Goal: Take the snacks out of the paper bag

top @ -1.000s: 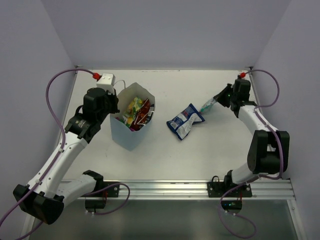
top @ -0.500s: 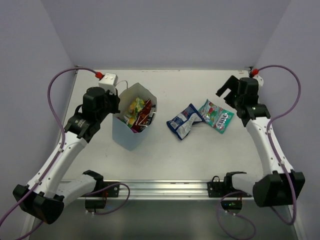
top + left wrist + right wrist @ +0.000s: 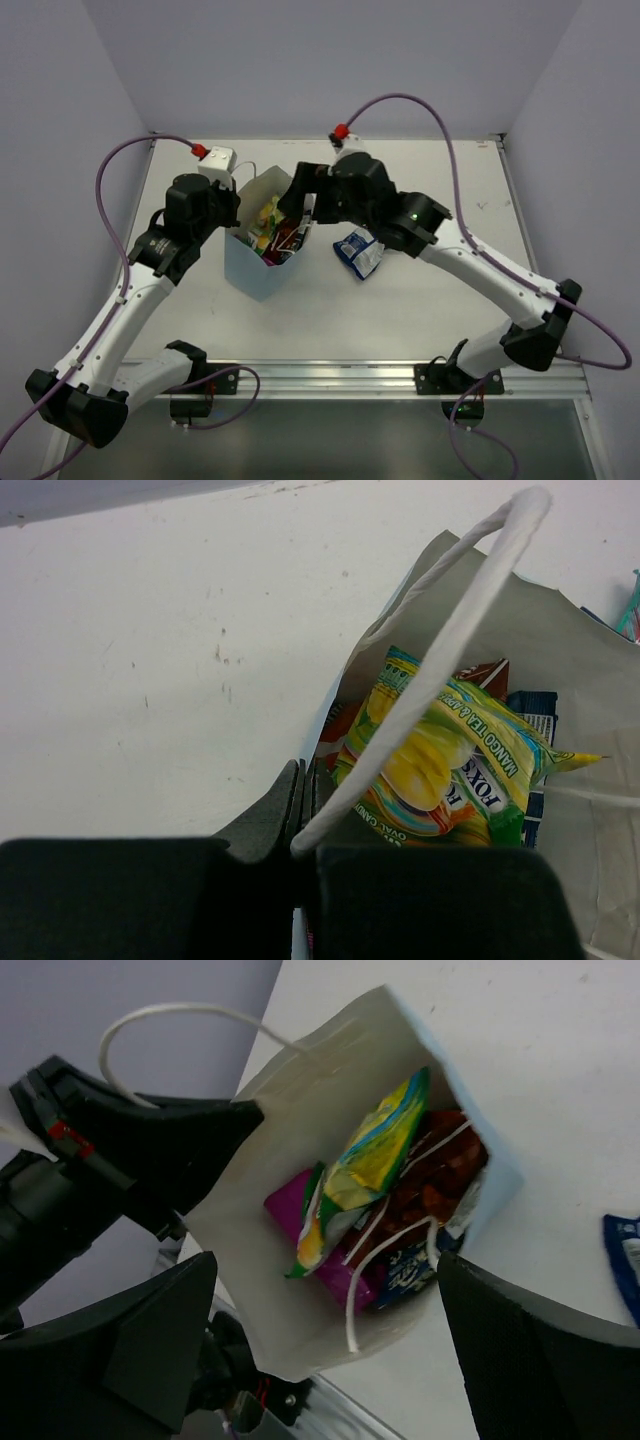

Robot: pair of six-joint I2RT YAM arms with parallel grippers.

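Observation:
The light-blue paper bag [image 3: 258, 270] stands upright left of centre. My left gripper [image 3: 231, 207] is shut on its left rim [image 3: 318, 742], with a white loop handle [image 3: 447, 640] arching in front of the jaws. Inside the bag lie a yellow-green packet [image 3: 368, 1163], a magenta one [image 3: 305, 1222], a red one [image 3: 440, 1165] and a blue one [image 3: 408, 1276]. My right gripper [image 3: 298, 203] hovers over the bag's mouth, open and empty [image 3: 328, 1260]. One blue-white packet [image 3: 358, 252] lies on the table right of the bag.
The right arm [image 3: 470, 262] stretches across the middle of the table from the near right. A metal rail [image 3: 330, 378] runs along the near edge. Side walls close in the table left and right.
My right gripper released a teal-green packet on the table beside the blue-white one, opened, and swung left over the bag's mouth. The left arm has stayed put.

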